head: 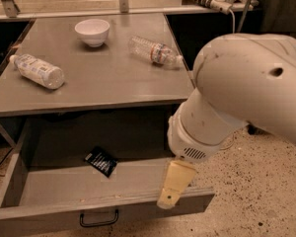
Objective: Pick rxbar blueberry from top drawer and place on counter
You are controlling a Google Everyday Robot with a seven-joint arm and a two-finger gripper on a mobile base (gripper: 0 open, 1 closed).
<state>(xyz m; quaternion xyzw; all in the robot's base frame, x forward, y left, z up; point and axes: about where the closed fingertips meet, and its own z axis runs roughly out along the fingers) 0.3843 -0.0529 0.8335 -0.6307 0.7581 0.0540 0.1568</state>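
The rxbar blueberry (101, 161), a small dark flat packet with white print, lies in the open top drawer (44, 207), near its middle. The drawer is pulled out below the grey counter (103, 83), and its black handle (98, 218) shows on the front panel. My gripper (168, 199) hangs from the big white arm (237, 98), pointing down over the drawer's front right corner. It is well to the right of the packet and holds nothing that I can see.
On the counter stand a white bowl (92, 31) at the back, a clear bottle (38, 70) lying at the left and another clear bottle (154, 51) lying at the back right. A power strip (207, 0) with cables sits behind. Speckled floor lies to the right.
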